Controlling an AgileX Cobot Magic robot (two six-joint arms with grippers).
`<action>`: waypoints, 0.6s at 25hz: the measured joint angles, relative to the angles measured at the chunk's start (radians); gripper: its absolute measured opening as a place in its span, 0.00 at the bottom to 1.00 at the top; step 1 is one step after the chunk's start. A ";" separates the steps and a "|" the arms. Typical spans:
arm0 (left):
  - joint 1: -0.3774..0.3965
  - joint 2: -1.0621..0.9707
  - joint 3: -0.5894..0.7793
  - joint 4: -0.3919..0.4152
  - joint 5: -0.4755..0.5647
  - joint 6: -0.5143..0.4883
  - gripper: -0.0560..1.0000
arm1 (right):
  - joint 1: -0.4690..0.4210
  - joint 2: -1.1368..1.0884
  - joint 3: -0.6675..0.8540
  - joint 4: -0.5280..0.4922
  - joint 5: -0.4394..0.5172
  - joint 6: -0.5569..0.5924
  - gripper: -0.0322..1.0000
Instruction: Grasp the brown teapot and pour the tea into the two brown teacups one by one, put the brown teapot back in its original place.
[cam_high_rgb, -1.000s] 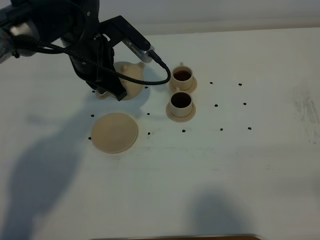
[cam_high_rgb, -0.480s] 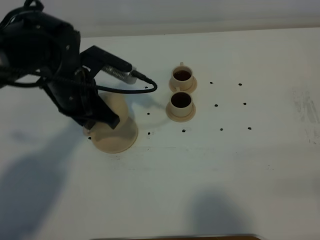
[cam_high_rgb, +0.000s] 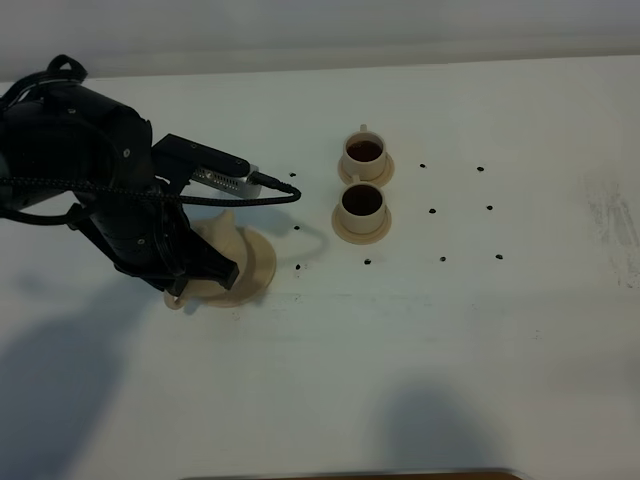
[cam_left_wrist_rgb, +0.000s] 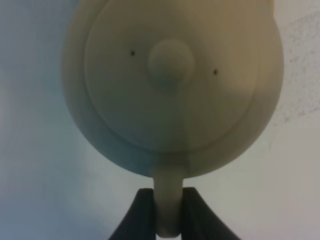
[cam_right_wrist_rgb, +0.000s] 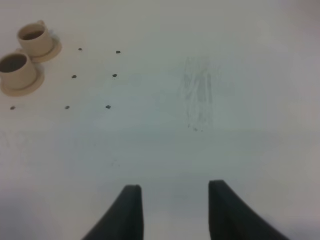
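Two brown teacups, each on a small saucer and filled with dark tea, are set near the table's middle. Brown teapot is held over the wide saucer plate, its handle clamped by the left gripper. Right gripper is seen above bare table, nothing held, its fingers appearing parted.

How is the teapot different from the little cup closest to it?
The brown teapot is bigger and round, with a knobbed lid; the near teacup is small, straight-sided and open on top. The teapot's handle is pinched in the left pincer over the big saucer; the teacup stands free on its own little saucer, showing dark tea. Both are the same pale beige-tan.
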 joint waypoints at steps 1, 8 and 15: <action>0.000 -0.002 0.010 0.000 -0.015 -0.001 0.21 | 0.000 0.000 0.000 0.000 0.000 0.000 0.33; 0.000 -0.008 0.043 0.019 -0.077 -0.004 0.21 | 0.000 0.000 0.000 0.000 0.000 0.000 0.33; 0.005 -0.008 0.044 0.042 -0.088 -0.013 0.21 | 0.000 0.000 0.000 0.000 0.000 0.000 0.33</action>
